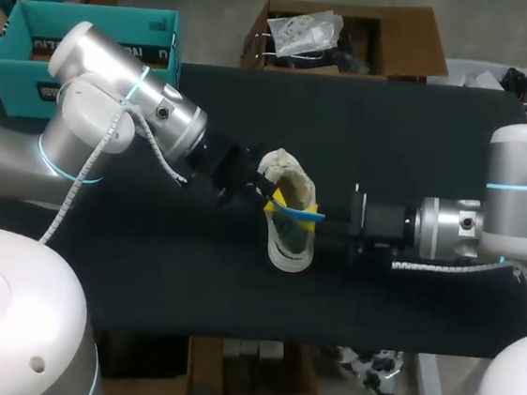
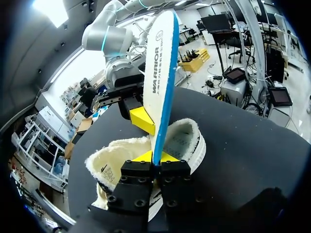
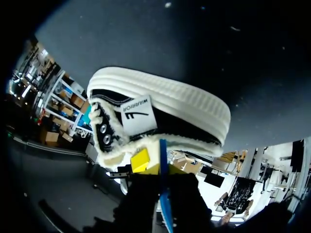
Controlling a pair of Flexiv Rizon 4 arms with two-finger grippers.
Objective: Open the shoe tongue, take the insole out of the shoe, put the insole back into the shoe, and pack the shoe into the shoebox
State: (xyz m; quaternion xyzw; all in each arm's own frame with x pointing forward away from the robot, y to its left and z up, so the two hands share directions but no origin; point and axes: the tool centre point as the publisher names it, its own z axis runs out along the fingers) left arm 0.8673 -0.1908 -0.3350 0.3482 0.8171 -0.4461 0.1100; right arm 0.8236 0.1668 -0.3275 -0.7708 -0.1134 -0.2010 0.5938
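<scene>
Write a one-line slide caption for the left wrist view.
Left claw grips the upright insole over the fleece-lined shoe, with the right claw holding it farther along.

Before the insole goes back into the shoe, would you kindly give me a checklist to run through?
1. Left gripper shut on the insole: ok.
2. Right gripper shut on the insole too: ok, but one must let go first.
3. Shoe mouth spread open beneath the insole: ok.
4. Shoe held steady: not ok, neither gripper holds it.
5. Insole lined up with the shoe's length: cannot tell.
6. Shoebox ready: cannot tell, the left arm partly hides it.
</scene>
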